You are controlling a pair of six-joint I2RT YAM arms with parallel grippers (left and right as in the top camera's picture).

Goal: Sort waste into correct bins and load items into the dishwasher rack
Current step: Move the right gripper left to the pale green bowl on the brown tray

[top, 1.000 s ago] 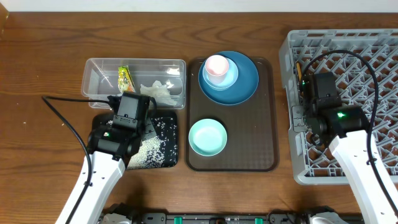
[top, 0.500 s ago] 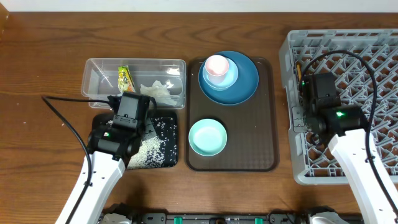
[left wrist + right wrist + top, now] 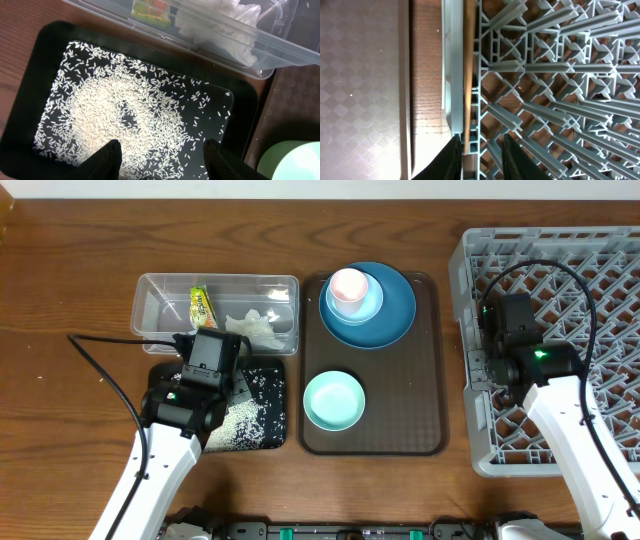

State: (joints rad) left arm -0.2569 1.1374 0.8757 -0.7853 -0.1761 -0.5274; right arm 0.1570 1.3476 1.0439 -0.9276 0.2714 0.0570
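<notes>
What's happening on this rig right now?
The left gripper hangs open and empty over the black tray, which holds the rice grains. The wrapper and tissue lie in the clear tub. The right gripper is open at the left wall of the dishwasher rack, where a thin wooden stick, likely the chopsticks, lies between its fingers. The blue plate, light-blue bowl, pink cup and mint bowl sit on the brown tray, not yet loaded.

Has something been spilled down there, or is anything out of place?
Only the loose rice grains look spilled, but they all lie inside the black tray, none visible on the table. The wrapper and tissue sit in the clear tub. Nothing else stands out.
</notes>
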